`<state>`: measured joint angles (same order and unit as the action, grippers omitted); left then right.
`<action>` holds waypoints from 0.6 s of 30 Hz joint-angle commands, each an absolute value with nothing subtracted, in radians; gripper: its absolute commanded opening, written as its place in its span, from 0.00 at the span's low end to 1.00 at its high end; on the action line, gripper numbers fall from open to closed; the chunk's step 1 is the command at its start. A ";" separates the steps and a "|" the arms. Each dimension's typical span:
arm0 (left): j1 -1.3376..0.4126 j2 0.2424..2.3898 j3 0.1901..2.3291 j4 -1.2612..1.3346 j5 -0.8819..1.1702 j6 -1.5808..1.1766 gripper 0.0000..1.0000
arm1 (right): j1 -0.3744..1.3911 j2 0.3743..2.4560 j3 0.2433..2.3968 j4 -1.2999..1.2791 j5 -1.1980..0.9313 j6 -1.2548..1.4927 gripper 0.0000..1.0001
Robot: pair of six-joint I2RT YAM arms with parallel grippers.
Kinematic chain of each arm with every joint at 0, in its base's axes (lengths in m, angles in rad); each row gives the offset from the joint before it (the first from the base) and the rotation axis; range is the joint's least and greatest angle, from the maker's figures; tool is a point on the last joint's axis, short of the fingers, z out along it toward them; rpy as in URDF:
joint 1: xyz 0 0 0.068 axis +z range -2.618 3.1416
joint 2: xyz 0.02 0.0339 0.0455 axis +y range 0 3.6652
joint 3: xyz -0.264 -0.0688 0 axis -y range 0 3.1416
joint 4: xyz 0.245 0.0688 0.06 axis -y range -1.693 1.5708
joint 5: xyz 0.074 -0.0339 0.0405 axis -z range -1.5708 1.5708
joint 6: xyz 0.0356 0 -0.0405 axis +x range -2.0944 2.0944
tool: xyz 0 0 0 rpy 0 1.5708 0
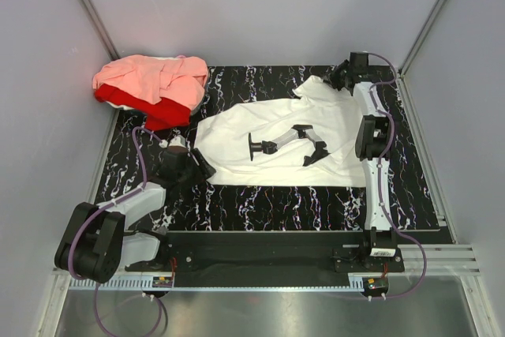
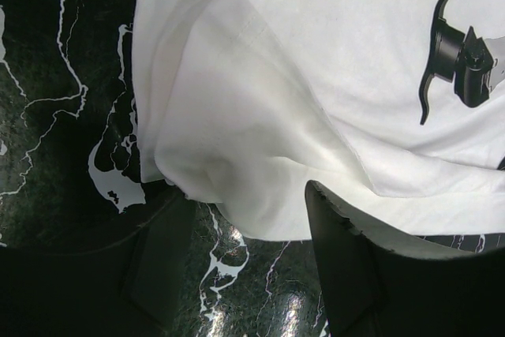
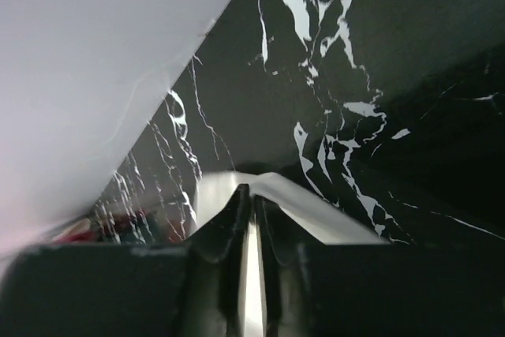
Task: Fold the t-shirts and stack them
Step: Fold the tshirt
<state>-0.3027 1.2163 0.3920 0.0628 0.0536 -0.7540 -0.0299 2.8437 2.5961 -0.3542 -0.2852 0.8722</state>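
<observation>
Top view: fixed high at the near edge, looking down over the whole black marbled table (image 1: pixel 276 203); left wrist: close above the white t-shirt (image 2: pixel 316 61), facing slantwise down at a sleeve; right wrist: low at the far right corner, facing along the tabletop beside the wall (image 3: pixel 95 53); same shirt in all three.

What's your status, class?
Left end effector open at white t-shirt edge. Right end effector pinching its far corner. Pink t-shirt, red t-shirt heaped aside.
</observation>
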 commanded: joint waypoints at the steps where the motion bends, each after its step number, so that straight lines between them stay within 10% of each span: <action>1: -0.304 1.223 0.391 0.087 0.034 -0.755 0.63 | -0.009 2.844 2.571 -0.276 -0.328 0.881 0.08; 11: -0.304 1.236 0.405 0.069 0.023 -0.755 0.61 | -0.011 2.642 2.510 -0.403 -0.387 0.691 0.00; 18: -0.304 1.235 0.413 0.055 0.035 -0.753 0.61 | -0.021 2.048 1.826 -0.311 -0.259 0.598 0.00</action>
